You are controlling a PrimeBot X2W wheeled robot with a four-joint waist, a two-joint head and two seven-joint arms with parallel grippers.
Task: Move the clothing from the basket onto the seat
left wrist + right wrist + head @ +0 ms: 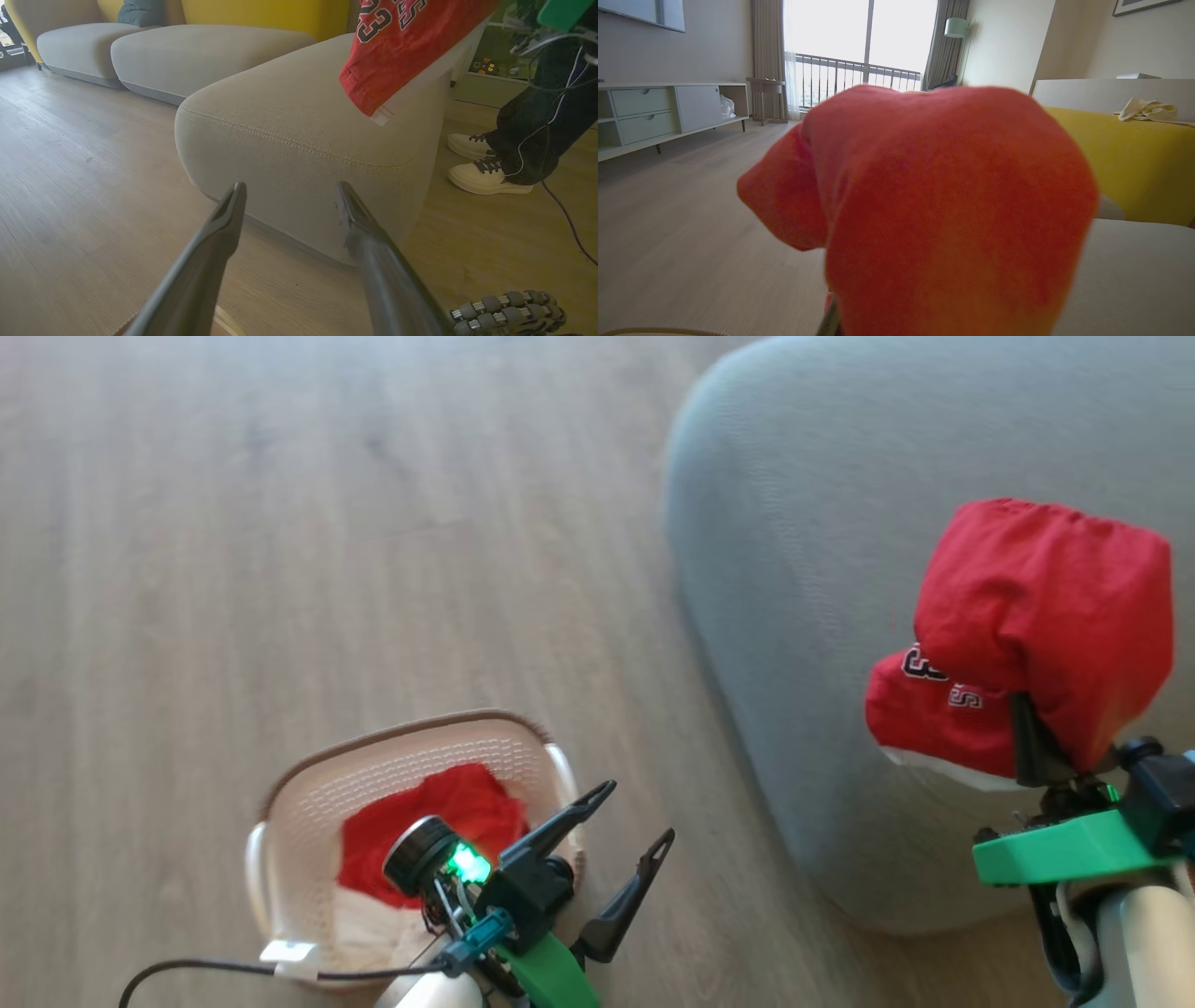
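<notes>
The cream basket (392, 733) stands on the floor at the lower left of the head view, with red clothing (457, 812) lying inside it. My left gripper (636, 812) hangs open and empty just past the basket's right rim; in the left wrist view its fingers (290, 186) point at the grey seat (289, 116). A second red garment (1036, 616) with white-edged black lettering drapes over my right gripper (1046, 747), held above the seat (840, 523) near its front edge. That garment (948, 210) hides most of the right fingers.
A person's feet in white shoes (486, 177) stand beside the seat. A black cable (205, 971) runs from my left gripper over the basket. More grey cushions (187, 51) and a yellow backrest (261, 11) lie beyond. A low cabinet (654, 112) lines the wall.
</notes>
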